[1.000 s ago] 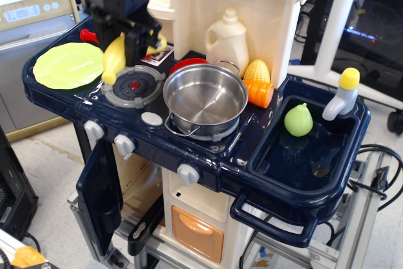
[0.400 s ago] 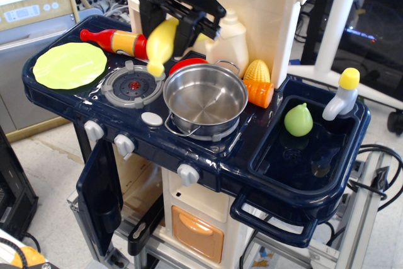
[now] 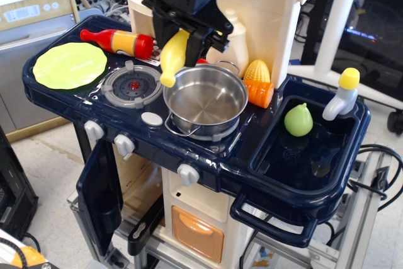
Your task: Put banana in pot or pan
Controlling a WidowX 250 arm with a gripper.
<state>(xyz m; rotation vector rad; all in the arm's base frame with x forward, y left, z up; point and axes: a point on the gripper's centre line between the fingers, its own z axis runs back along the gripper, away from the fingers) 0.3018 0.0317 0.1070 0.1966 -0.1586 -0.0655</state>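
Note:
The yellow toy banana [image 3: 172, 58] lies tilted across my black gripper [image 3: 185, 33], which is shut on its middle. The banana's lower tip is in the air over the left rim of the shiny steel pot [image 3: 205, 97]. The pot stands on the right burner of the toy stove, and nothing shows inside it. My gripper is above and just left of the pot's middle.
A grey burner [image 3: 133, 84] and a yellow-green plate [image 3: 69, 65] lie left of the pot. A red and yellow bottle [image 3: 118, 41] lies behind them. A corn cob in an orange cup [image 3: 257, 83] and a cream jug [image 3: 232, 42] stand behind the pot. A green pear [image 3: 298, 120] is in the sink.
My gripper has carried the banana from over the left burner rightward toward the pot, uncovering the red bottle. The banana now hangs higher, at the pot's left rim.

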